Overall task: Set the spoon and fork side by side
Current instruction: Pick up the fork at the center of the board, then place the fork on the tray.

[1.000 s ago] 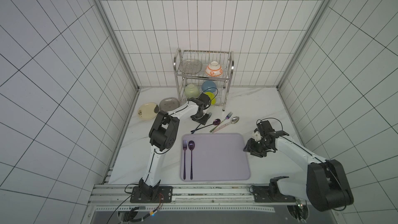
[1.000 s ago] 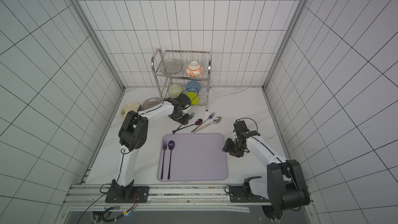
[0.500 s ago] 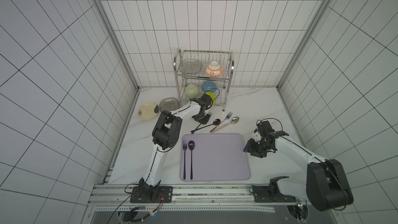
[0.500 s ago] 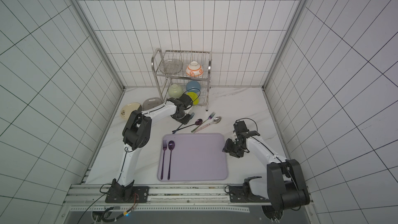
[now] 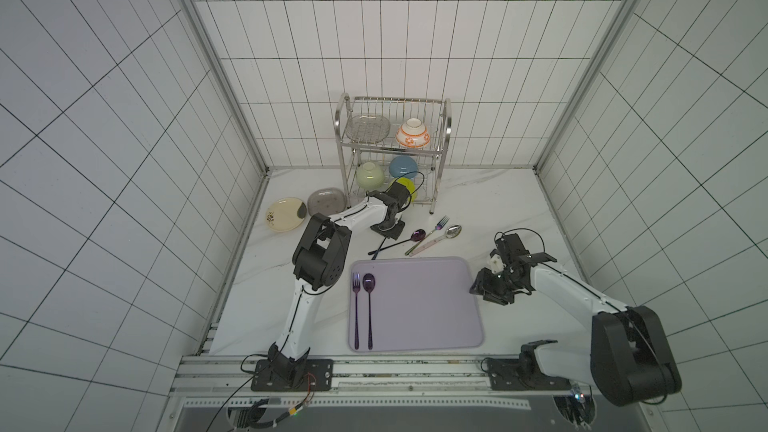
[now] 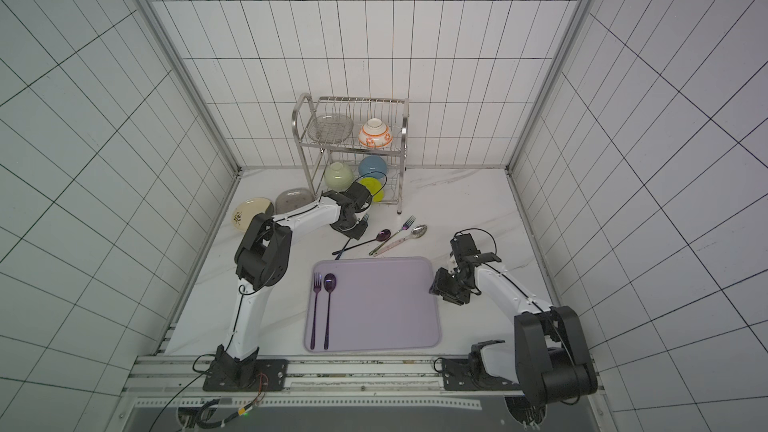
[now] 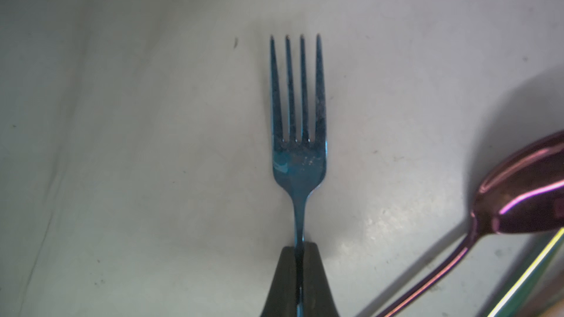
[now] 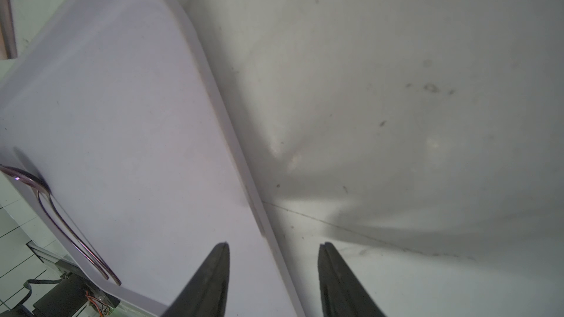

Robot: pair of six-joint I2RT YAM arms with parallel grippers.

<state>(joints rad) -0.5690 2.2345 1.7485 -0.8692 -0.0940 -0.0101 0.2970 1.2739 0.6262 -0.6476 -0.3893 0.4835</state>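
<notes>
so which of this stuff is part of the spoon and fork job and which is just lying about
In the job: blue fork in the left claw; loose purple spoon beside it; tray, with tray fork and tray spoon already paired; probably rainbow fork and silver spoon.
Lying about: dish rack, its bowls, cream plate, grey plate; right claw open, idle.

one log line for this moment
left gripper: shut on blue fork neck | right gripper: open, over tray edge | on tray: purple fork, purple spoon side by side
</notes>
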